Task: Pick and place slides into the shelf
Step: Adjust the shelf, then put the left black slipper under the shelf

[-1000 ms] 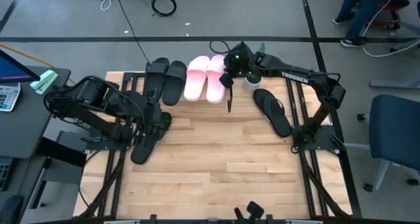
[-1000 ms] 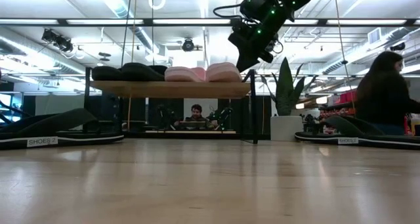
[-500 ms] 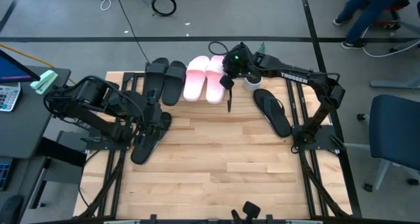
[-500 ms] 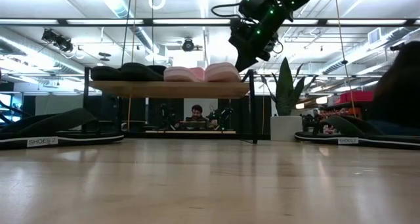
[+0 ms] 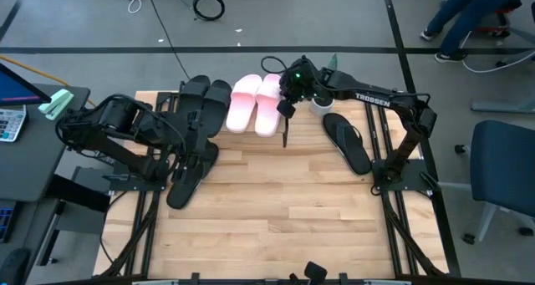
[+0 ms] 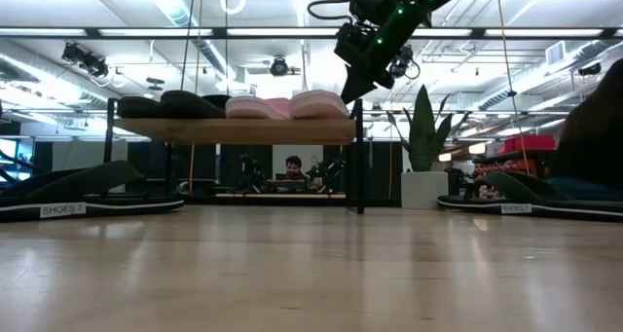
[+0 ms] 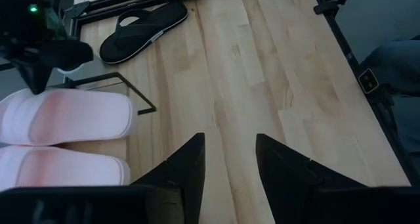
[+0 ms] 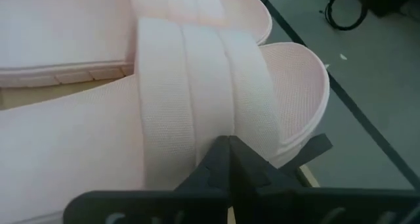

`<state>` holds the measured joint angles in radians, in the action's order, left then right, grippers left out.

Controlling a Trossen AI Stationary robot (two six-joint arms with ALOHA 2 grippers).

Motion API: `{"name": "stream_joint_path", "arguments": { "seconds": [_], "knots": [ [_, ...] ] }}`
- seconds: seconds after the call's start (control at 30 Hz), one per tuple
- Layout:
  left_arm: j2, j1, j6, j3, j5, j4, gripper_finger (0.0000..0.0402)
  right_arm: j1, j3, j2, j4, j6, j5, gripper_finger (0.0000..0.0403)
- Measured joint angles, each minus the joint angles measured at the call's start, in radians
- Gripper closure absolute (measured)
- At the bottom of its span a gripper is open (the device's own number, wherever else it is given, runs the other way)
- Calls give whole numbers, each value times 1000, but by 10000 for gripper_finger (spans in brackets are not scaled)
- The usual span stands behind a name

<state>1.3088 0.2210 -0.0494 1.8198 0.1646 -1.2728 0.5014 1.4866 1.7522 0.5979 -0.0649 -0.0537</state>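
Right claw (image 8: 226,159) (pinched together) hides pink slide's (image 8: 216,106) edge.

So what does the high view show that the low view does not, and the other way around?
Only the high view shows the left gripper, open over a black flip-flop on the table's left side, and how the other flip-flop lies flat right of the shelf. Only the low view shows the shelf board raised on thin legs and a person beyond it. Both show the pink slides and black slides on the shelf, with the shut right gripper at the pink pair.
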Motion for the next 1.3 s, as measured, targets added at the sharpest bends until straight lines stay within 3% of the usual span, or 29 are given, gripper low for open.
{"name": "stream_joint_path", "arguments": {
  "seconds": [0.27, 0.4, 0.63, 0.87, 0.97, 1.07, 1.2, 1.3],
  "knots": [
    [0, -40, 1, 0, 0, 0, 249, -1, -16, -1, -27, 9, -21, 403],
    [0, -58, 5, 0, 0, 0, 249, -19, 13, -29, -6, 10, -111, 403],
    [-1, -74, 45, -10, 0, 1, 259, -107, 32, -191, 93, 86, -180, 402],
    [-1, -50, 157, -161, 0, -13, 258, -336, 22, -333, 455, 357, -179, 401],
    [0, -21, 229, -288, -1, -12, 253, -490, -39, -376, 509, 485, -201, 401],
    [0, 5, 260, -427, -1, 28, 249, -648, -123, -392, 497, 583, -289, 399],
    [-23, 34, 392, -583, -8, 243, 250, -803, -239, -399, 496, 746, -454, 398],
    [-60, 74, 391, -659, -31, 383, 255, -849, -327, -388, 487, 899, -449, 391]
  ]
}}
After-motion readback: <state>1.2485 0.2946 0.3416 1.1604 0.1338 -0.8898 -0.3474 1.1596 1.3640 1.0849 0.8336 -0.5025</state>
